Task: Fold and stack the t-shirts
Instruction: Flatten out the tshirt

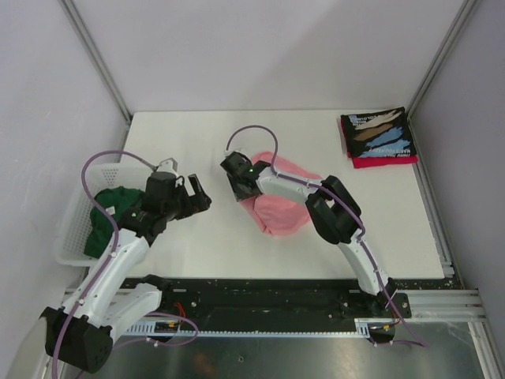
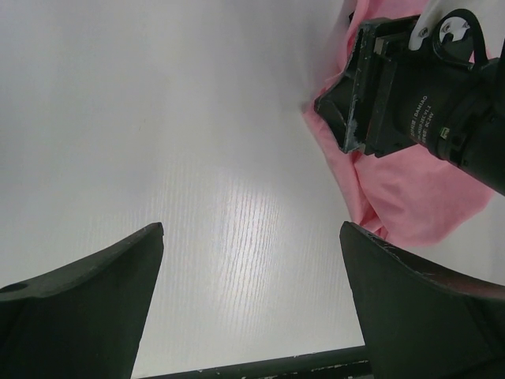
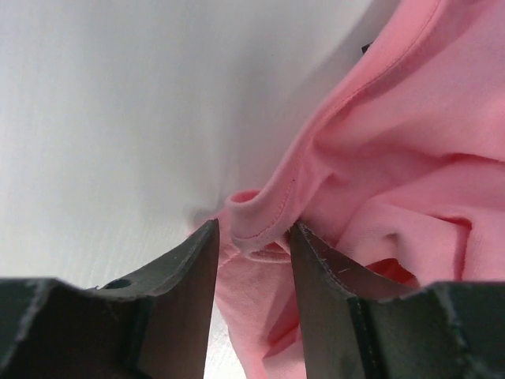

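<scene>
Right gripper [image 1: 235, 175] closing on pink tee [image 1: 280, 215] mid-table, left gripper [image 1: 201, 196] spread beside it, green tee [image 1: 106, 221] in basket [image 1: 69, 229], black tee [image 1: 379, 130] atop red tee [image 1: 384, 162] far right, left wrist: fingers [image 2: 87, 300] apart over table [image 2: 158, 118], right wrist: fingers [image 3: 181, 292] closing around pink hem

white table [image 1: 197, 245], pink tee [image 1: 280, 215], folded tees [image 1: 379, 136], basket [image 1: 73, 227]

Bright, even light, soft sheen on the table [image 2: 245, 237], wrist close-ups slightly soft.
</scene>
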Controlling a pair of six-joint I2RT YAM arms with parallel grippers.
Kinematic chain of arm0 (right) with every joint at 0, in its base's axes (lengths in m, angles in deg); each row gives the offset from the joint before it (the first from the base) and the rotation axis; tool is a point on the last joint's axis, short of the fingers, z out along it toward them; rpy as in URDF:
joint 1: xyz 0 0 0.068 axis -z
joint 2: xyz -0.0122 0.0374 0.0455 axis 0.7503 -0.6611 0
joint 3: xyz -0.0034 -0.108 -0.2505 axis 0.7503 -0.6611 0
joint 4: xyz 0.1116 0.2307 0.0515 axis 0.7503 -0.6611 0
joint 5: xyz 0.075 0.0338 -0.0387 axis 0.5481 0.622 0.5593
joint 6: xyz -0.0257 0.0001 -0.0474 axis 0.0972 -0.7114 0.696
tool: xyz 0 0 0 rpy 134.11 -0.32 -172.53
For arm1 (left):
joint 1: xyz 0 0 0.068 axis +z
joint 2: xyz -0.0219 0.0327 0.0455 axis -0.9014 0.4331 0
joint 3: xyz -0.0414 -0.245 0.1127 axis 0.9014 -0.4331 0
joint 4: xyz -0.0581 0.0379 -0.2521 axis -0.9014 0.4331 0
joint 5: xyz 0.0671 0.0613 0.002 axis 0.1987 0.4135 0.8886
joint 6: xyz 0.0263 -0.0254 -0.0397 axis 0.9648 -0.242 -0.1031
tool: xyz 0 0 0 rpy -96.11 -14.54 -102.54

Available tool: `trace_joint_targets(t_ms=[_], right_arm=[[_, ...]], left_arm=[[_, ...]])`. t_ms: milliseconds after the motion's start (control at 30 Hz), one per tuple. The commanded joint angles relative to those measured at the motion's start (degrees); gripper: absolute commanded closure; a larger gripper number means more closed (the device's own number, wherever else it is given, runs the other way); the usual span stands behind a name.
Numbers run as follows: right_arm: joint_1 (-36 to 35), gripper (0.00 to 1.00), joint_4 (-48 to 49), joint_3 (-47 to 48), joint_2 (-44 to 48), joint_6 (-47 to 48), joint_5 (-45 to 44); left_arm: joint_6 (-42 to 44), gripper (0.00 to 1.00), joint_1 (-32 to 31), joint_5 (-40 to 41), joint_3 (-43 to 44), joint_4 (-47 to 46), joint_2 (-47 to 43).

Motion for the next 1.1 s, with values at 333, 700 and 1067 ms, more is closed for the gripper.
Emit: trace_joint_targets(t_ms=[333, 700, 1067], right_arm=[[3.7, 1.00, -5.6, 11.8, 5.2, -1.8, -1.6], [17.3, 1.00, -3.0, -8.2, 36.7, -6.5, 4.3], [34.1, 1.00, -0.8, -38.9, 57.6, -9.5, 12.8]], left_arm=[[-1.3, 0.03, 0.4, -2.8, -1.8, -3.0, 2.1], [-4.3, 0.08, -3.0, -6.8, -0.8, -12.6, 15.2], [-3.5, 0.17, -8.3, -4.2, 11.2, -16.5, 34.4]])
